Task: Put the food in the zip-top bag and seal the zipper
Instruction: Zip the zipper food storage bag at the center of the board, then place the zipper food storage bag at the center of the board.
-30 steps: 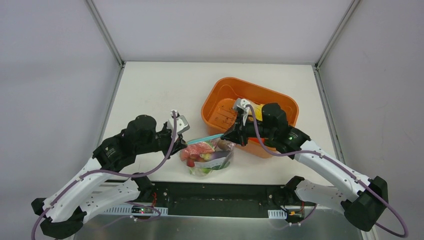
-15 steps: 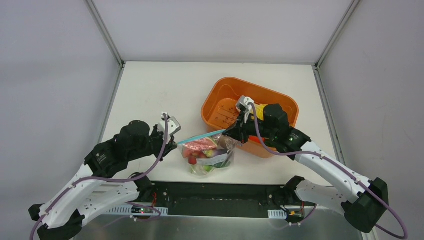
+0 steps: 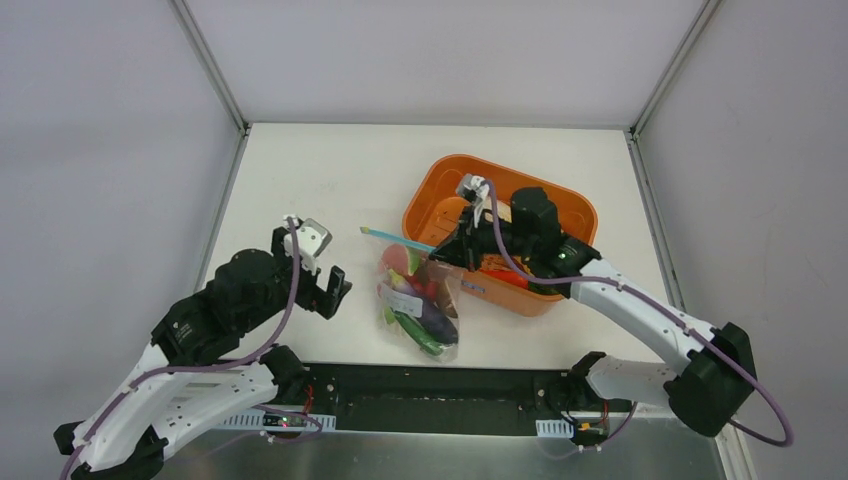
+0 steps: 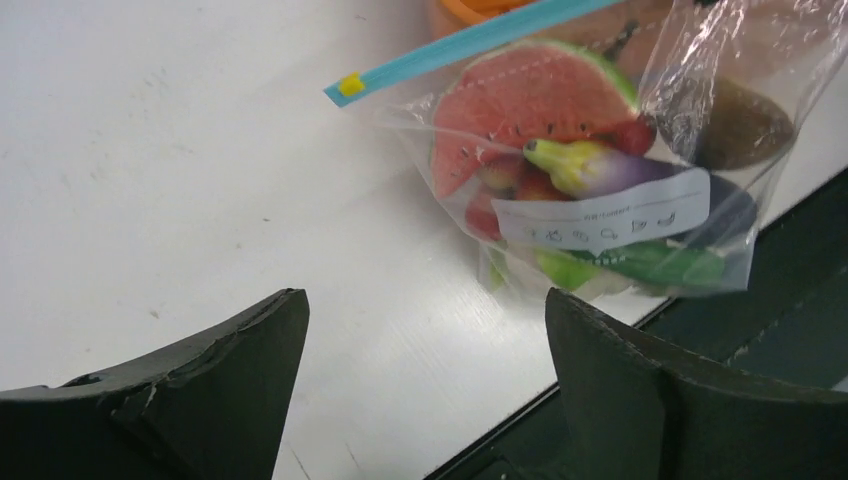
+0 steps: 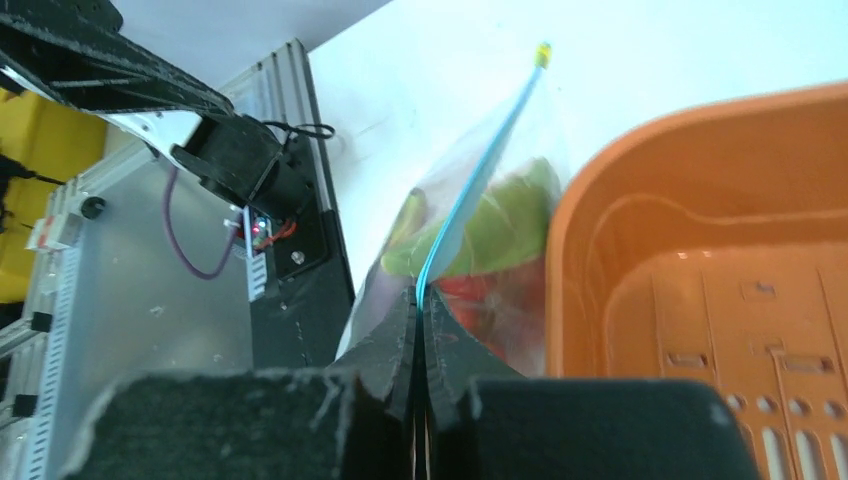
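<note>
Nearest, the left gripper (image 3: 333,287) stands with jaws wide apart and empty over the white table (image 3: 320,180), left of the bag. The clear crinkly zip-top bag (image 3: 425,315) hangs near the table's front edge, with the toy food (image 4: 520,95) inside it. The right gripper (image 3: 443,255) is clamped on the thin blue zipper strip (image 3: 395,239). The orange plastic tub (image 3: 437,210) sits just behind.

- Bright, even, soft light from above; shadows on the table (image 3: 300,180) are weak.
- The crinkled bag (image 4: 600,170) shows small white glare in the left wrist view.
- In both wrist views the near fingers (image 4: 190,400) are dark and blurred.
</note>
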Motion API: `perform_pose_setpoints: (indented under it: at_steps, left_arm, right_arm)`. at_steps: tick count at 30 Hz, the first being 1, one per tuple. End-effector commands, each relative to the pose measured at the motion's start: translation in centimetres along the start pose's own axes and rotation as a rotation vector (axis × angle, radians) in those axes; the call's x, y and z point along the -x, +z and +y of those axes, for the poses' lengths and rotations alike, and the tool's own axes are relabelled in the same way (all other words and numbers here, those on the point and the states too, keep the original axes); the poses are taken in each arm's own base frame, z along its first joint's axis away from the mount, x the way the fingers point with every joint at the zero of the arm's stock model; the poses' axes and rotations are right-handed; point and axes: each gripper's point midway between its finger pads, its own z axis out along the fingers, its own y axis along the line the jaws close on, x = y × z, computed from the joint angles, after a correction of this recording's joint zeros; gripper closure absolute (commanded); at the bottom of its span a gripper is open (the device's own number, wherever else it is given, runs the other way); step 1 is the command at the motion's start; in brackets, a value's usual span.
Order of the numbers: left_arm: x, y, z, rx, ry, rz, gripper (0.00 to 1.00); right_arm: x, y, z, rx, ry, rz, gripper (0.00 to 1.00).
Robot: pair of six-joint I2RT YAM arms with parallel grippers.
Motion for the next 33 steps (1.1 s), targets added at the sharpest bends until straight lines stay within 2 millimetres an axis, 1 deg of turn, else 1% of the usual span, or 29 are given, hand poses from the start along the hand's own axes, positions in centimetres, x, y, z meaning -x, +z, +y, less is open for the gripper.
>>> perform_pose_setpoints:
  at_steps: [1, 3, 5, 8, 10, 12, 13, 15, 17, 20, 21, 23, 26, 27, 28, 30, 33]
  left_arm:
    - [3.9, -2.0, 2.9, 0.159, -0.148, -0.19, 0.07]
    - [4.7, -3.0, 3.6, 0.188, -0.181, -0.242, 0.04]
    - [5.2, -3.8, 4.2, 0.215, -0.212, -0.283, 0.03]
    - [5.3, -5.1, 5.4, 0.268, -0.256, -0.334, 0.02]
    - [5.0, -5.8, 6.1, 0.304, -0.288, -0.368, 0.02]
    - [4.9, -6.4, 6.7, 0.328, -0.318, -0.407, 0.01]
    - [4.8, -6.7, 6.8, 0.332, -0.328, -0.422, 0.01]
    - [4.7, -7.0, 6.9, 0.332, -0.336, -0.437, 0.01]
    - [4.5, -7.1, 6.8, 0.326, -0.331, -0.429, 0.01]
    - [4.5, -7.0, 6.8, 0.324, -0.326, -0.417, 0.01]
    - [4.7, -6.9, 6.7, 0.323, -0.325, -0.419, 0.01]
    - [5.1, -6.7, 6.5, 0.311, -0.324, -0.424, 0.01]
    - [5.7, -6.8, 6.1, 0.283, -0.321, -0.435, 0.01]
    - [5.9, -6.8, 6.0, 0.277, -0.32, -0.437, 0.01]
    - [6.0, -6.8, 5.9, 0.269, -0.316, -0.438, 0.01]
    - [6.1, -6.8, 5.7, 0.26, -0.311, -0.434, 0.01]
    - [5.9, -6.7, 5.6, 0.253, -0.309, -0.426, 0.01]
  right_arm:
    - [6.5, 1.8, 2.8, 0.133, -0.068, -0.099, 1.0]
    - [8.0, 3.1, 2.8, 0.145, -0.063, -0.106, 1.0]
    - [9.1, 4.9, 2.2, 0.149, -0.058, -0.1, 1.0]
    - [10.6, 6.6, 2.3, 0.164, -0.049, -0.11, 1.0]
    - [11.4, 7.4, 3.0, 0.2, -0.074, -0.109, 1.0]
    - [12.0, 8.0, 2.7, 0.19, -0.102, -0.124, 1.0]
    - [12.0, 8.2, 2.5, 0.186, -0.101, -0.121, 1.0]
    - [10.9, 8.6, 2.5, 0.204, -0.074, -0.085, 1.0]
    - [9.7, 8.8, 3.6, 0.232, -0.042, -0.065, 1.0]
    - [8.9, 9.1, 6.8, 0.271, -0.115, -0.078, 1.0]
    - [8.6, 9.3, 8.1, 0.302, -0.112, -0.068, 1.0]
    - [8.7, 9.6, 9.8, 0.354, -0.088, -0.059, 1.0]
    - [9.0, 9.6, 11.5, 0.414, -0.088, -0.073, 1.0]
    - [9.1, 9.6, 11.9, 0.428, -0.084, -0.077, 1.0]
    - [9.2, 9.8, 11.8, 0.426, -0.077, -0.077, 1.0]
    - [8.8, 10.6, 10.5, 0.374, -0.066, -0.071, 1.0]
    - [7.5, 12.3, 6.8, 0.263, 0.006, -0.033, 1.0]
